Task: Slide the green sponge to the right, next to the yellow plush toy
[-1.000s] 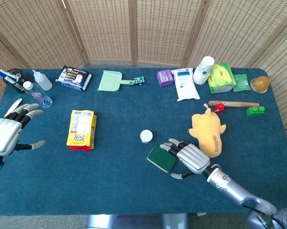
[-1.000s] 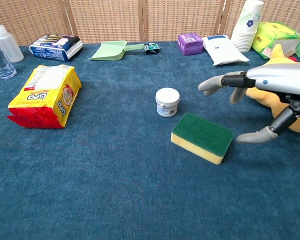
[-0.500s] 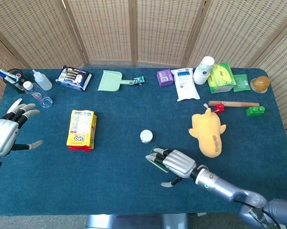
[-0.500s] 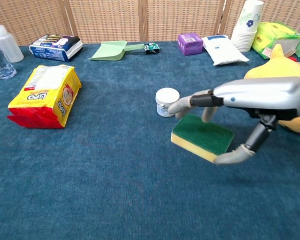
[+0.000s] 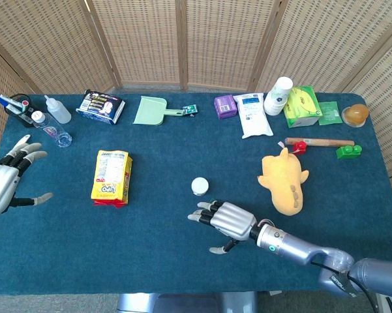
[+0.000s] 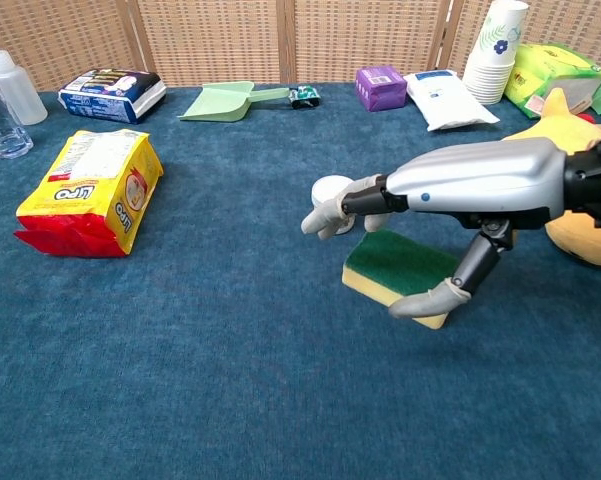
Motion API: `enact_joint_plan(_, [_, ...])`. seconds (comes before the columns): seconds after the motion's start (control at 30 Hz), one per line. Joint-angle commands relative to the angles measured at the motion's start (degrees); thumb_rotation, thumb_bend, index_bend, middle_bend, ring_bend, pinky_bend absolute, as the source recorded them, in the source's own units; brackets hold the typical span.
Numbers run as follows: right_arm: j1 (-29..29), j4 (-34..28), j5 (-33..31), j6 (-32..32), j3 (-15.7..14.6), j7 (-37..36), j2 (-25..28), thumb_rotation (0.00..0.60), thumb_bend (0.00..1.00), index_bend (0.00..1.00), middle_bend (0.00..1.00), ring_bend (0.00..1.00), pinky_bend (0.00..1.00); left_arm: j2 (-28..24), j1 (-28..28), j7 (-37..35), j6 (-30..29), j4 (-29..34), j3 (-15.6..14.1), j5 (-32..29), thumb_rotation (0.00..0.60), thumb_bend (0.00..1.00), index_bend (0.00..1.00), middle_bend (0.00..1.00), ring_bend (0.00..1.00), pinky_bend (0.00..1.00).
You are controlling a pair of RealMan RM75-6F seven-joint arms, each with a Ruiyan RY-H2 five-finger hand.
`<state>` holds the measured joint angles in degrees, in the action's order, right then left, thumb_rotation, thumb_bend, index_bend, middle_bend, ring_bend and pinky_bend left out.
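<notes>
Green-topped rectangular sponge w/ yellow foam base (image 6: pixel 395 268) lies flat on the blue felt tabletop (image 6: pixel 180 380), near centre, left of the yellow plush toy (image 5: pixel 284 182) and apart from it. Just in front of the small white round jar (image 5: pixel 199 186).

Right hand (image 6: pixel 450 200) hangs over the sponge, palm down, fingers spread past its left edge; thumb angles down to the sponge's front edge, contact can't be confirmed. Not gripping anything visible. In head view the hand covers the sponge entirely.

Left hand (image 5: pixel 3 182) far left, fingers splayed, holding nothing, partly cut by the frame edge.

Containers: clear squeeze bottle w/ nozzle (image 5: pixel 57 109) at back left, contents not discernible; stack of white paper cups (image 5: pixel 278 96) at back right, inside hidden. Yellow and red snack bag (image 5: pixel 111 177) lies flat, sealed by the look.

Jar mostly hidden behind the right hand's fingers in chest view. Plush toy cut off at the right edge there.
</notes>
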<state>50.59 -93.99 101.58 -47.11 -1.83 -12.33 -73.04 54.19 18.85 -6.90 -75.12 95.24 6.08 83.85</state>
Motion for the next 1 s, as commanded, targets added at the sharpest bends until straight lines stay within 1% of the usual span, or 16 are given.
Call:
enact_joint_plan(0.03, [1.04, 1.3, 1.06, -0.04, -0.35, -0.91, -0.67, 0.338, 0.35, 0.08, 0.17, 0.05, 0.23, -0.07, -0.09, 0.08, -0.01, 0.11, 0.0, -0.08, 0.485, 0.11, 0.2, 0.16, 0.14, 0.34])
enact_joint_plan(0.43, [4.1, 3.01, 3.18, 0.84, -1.47, -2.38, -1.95, 0.334, 0.35, 0.1, 0.18, 0.05, 0.23, 0.15, -0.17, -0.03, 0.62, -0.08, -0.08, -0.54, 0.483, 0.11, 0.2, 0.16, 0.13, 0.34])
enact_joint_plan(1.0, [7.95, 6.29, 2.31, 3.77, -1.58, -2.68, -5.46, 0.338, 0.35, 0.1, 0.18, 0.05, 0.23, 0.61, -0.51, -1.45, 1.09, -1.42, -0.16, -1.13, 0.482, 0.11, 0.2, 0.15, 0.13, 0.34])
